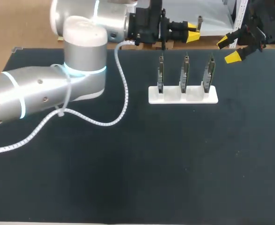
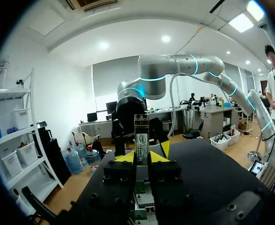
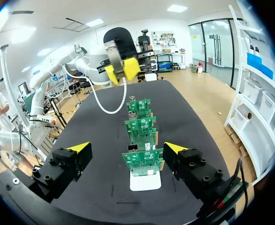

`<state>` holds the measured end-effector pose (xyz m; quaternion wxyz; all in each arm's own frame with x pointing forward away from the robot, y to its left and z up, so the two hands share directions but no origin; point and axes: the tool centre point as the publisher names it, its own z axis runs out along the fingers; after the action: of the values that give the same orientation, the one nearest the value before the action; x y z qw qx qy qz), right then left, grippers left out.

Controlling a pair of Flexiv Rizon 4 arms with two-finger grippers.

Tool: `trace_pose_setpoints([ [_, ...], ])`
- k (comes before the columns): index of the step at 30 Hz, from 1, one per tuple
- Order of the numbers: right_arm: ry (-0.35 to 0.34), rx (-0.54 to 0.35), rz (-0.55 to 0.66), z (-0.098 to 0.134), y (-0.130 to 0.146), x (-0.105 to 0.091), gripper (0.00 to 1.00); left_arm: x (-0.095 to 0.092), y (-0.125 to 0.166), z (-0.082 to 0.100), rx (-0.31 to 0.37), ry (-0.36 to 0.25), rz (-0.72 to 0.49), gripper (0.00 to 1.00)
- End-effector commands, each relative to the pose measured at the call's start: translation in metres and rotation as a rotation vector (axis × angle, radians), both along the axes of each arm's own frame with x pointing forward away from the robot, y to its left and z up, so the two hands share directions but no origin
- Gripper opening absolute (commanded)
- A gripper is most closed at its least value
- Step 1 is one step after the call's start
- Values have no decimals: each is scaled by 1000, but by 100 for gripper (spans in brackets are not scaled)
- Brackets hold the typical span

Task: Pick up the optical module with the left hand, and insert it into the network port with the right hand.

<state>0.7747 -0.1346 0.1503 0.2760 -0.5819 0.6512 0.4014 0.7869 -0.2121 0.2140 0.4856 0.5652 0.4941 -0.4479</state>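
- Clamped between the fingers (image 2: 120, 172) of the left hand (image 2: 141, 158): a slim silver metal optical module (image 2: 141, 123), pressed from both sides.
- Bears a white label (image 2: 141, 140) on the face turned back toward the wrist, with a small blue mark and dark print too small to read.
- Long axis upright, across the line of the fingers, free end reaching straight up above the yellow tips.
- Held up in the air, touching nothing but the left hand's fingers.
- Right hand released, yellow tips spread wide, neither finger touching anything.
- Just ahead of and below the right hand: three green circuit boards (image 3: 141, 125), upright in a row in a white slotted holder (image 3: 145, 180) on the black bench (image 1: 137, 164); nearest board roughly midway between the spread fingers.
- Markings on the boards too small to read.
- Seen from the right hand, left hand beyond the far end of the row, well apart from boards and holder.
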Motion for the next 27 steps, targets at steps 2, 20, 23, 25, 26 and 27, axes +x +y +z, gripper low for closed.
trace_pose_setpoints([
  [2, -2, 1, -1, 0, 0, -1, 100, -2, -11, -6, 7, 21, 29, 0],
  [20, -2, 1, -1, 0, 0, -1, 100, 3, -40, -30, -12, 131, 18, 0],
  [23, -2, 1, -1, 0, 0, -1, 100, 2, -46, -33, -6, 125, 4, 0],
  [25, -2, 1, -1, 0, 0, -1, 100, 2, -49, -34, -16, 125, -5, 0],
  [26, -2, 1, -1, 0, 0, -1, 100, 2, -50, -35, -20, 126, -8, 0],
  [27, -2, 1, -1, 0, 0, -1, 100, 2, -52, -35, -20, 126, -9, 0],
])
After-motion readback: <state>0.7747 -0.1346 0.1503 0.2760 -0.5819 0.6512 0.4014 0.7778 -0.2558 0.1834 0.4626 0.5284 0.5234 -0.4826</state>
